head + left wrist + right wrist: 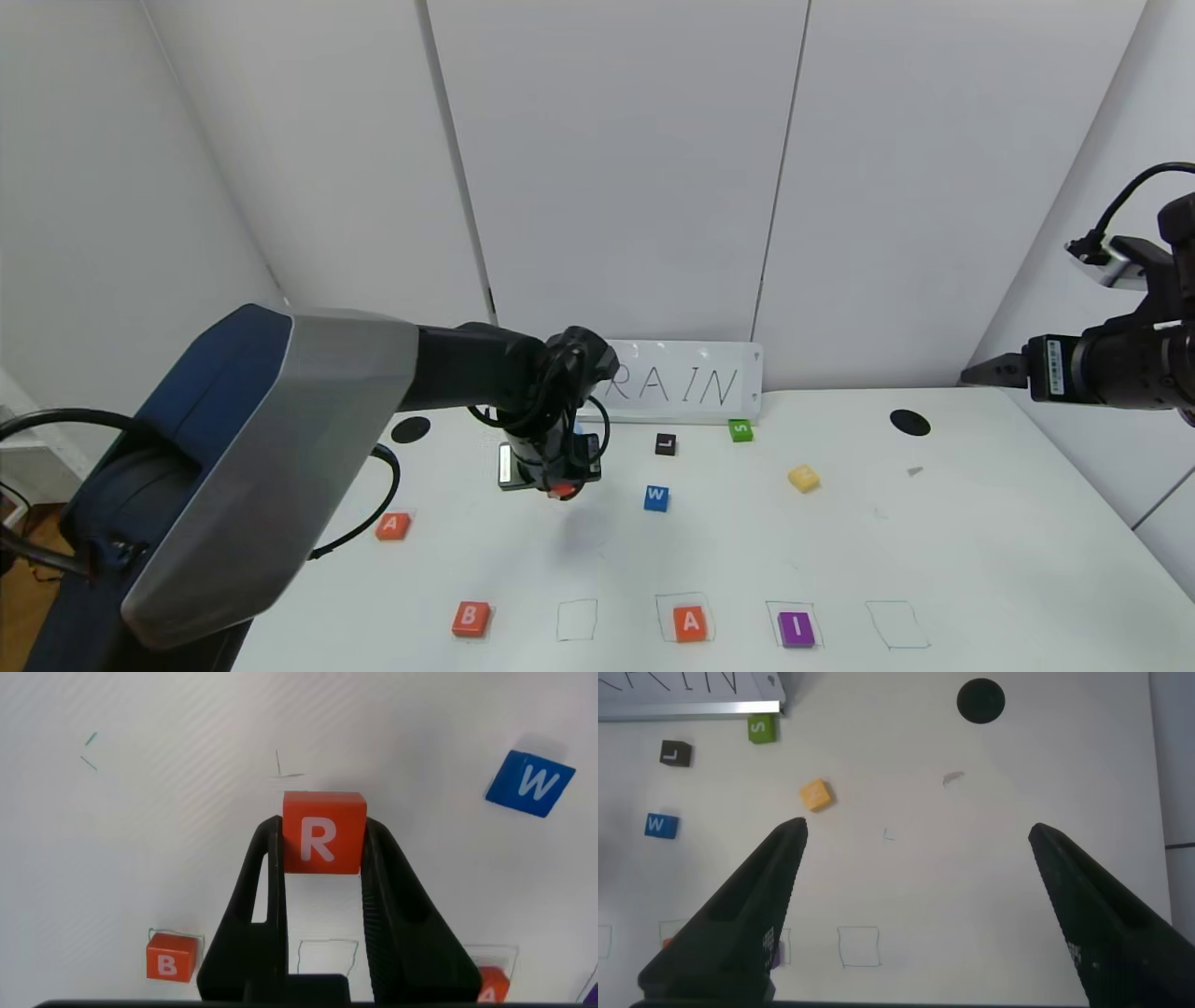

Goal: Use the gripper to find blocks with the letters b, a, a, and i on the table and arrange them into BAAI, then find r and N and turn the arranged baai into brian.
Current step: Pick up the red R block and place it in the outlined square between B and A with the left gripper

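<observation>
My left gripper (558, 483) hangs above the table (980, 560), behind the front row, shut on the orange r (322, 833), whose white letter faces the wrist camera. In the front row lie the orange B block (471, 618), an empty pencilled square (577, 620), an orange A block (690, 623) and the purple I block (796, 629). A second orange A (393, 525) lies apart at the left. The pale-yellow N (804, 478) lies right of centre. My right gripper (915, 835) is raised at the far right, open and holding nothing.
A blue W tile (656, 497), a black L tile (665, 444) and a green S tile (740, 430) lie mid-table. A lettered white sign (686, 385) stands at the back. Two black holes (910, 422) (411, 429) mark the far table. Another empty square (896, 623) sits at front right.
</observation>
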You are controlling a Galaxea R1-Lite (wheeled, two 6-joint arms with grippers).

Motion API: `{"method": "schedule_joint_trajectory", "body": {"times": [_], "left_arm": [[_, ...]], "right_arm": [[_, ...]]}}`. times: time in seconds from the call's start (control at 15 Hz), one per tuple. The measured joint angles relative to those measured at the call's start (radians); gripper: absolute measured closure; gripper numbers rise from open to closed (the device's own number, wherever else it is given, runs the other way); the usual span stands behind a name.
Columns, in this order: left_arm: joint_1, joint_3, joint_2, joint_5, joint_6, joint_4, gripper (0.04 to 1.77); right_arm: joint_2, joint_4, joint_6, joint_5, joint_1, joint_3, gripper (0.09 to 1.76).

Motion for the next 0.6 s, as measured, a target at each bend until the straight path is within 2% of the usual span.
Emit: {"method": "schedule_joint_trajectory", "body": {"times": [0.13, 0.4, 0.6], "left_arm": [[-0.011, 0.036, -0.044, 0.001, 0.001, 0.021, 1.30], [-0.045, 0.182, -0.152, 0.002, 0.001, 0.011, 1.30], [-0.074, 0.327, -0.227, 0.001, 0.001, -0.059, 1.30]], "right_arm": [[0.000, -0.001, 0.000, 0.000, -0.004, -0.001, 0.14], [0.000, 0.000, 0.000, 0.000, -0.006, -0.002, 0.14], [-0.001, 0.000, 0.001, 0.001, -0.003, -0.001, 0.14]]}}
